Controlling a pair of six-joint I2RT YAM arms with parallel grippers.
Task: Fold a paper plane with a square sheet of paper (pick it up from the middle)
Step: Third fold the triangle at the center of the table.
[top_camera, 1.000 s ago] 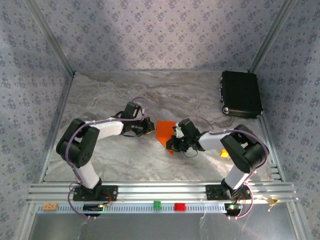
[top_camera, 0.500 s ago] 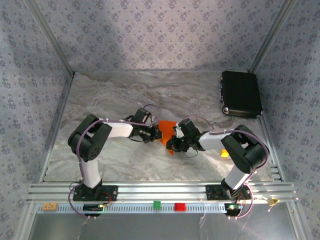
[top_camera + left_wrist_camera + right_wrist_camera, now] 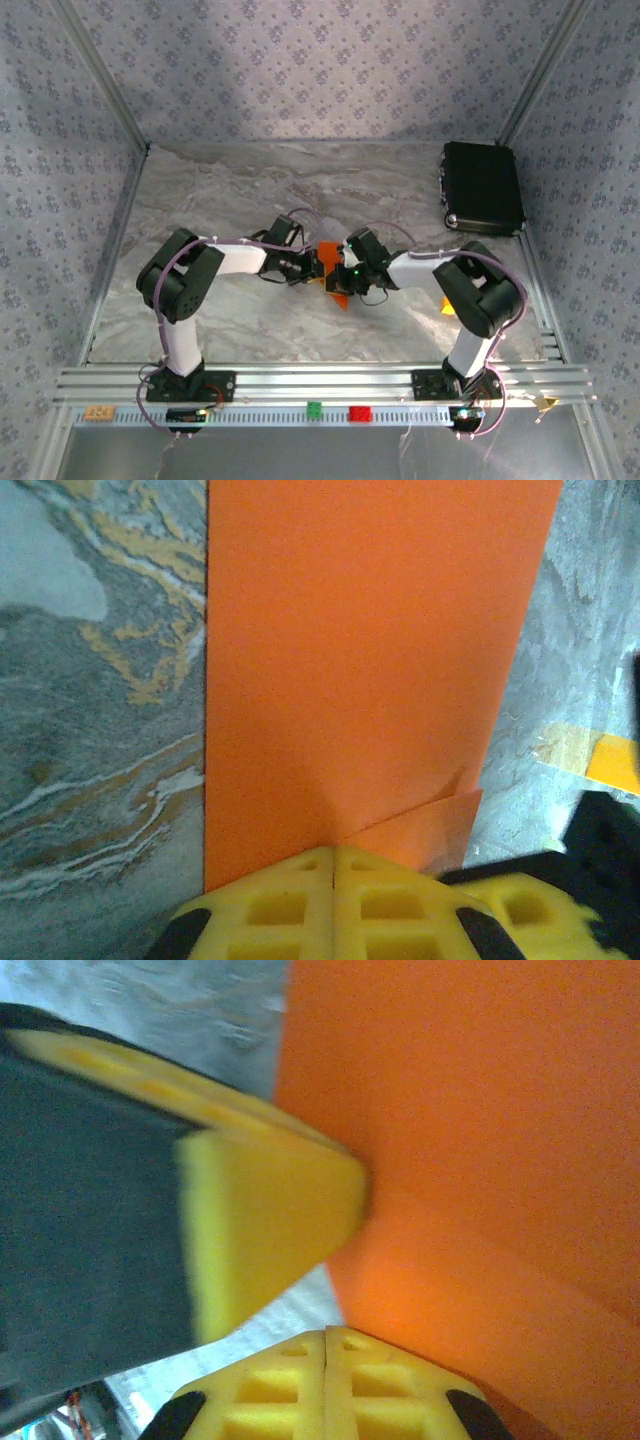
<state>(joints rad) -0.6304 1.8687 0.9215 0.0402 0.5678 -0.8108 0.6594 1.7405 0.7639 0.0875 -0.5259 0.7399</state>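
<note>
Left gripper (image 3: 333, 852): yellow fingers pressed flat together with nothing between them, tips resting on one end of the square sheet of paper (image 3: 360, 660).
Right gripper (image 3: 327, 1335): fingers likewise closed tight, tips against the same orange sheet, with a left-arm finger just beside them.
Sheet: folded into a band with a small flap at the left tips. It lies mid-surface on the marble table (image 3: 230, 190), between both grippers.
Black box (image 3: 483, 187): far right corner.
Small yellow-orange block (image 3: 448, 306): near the right edge.
</note>
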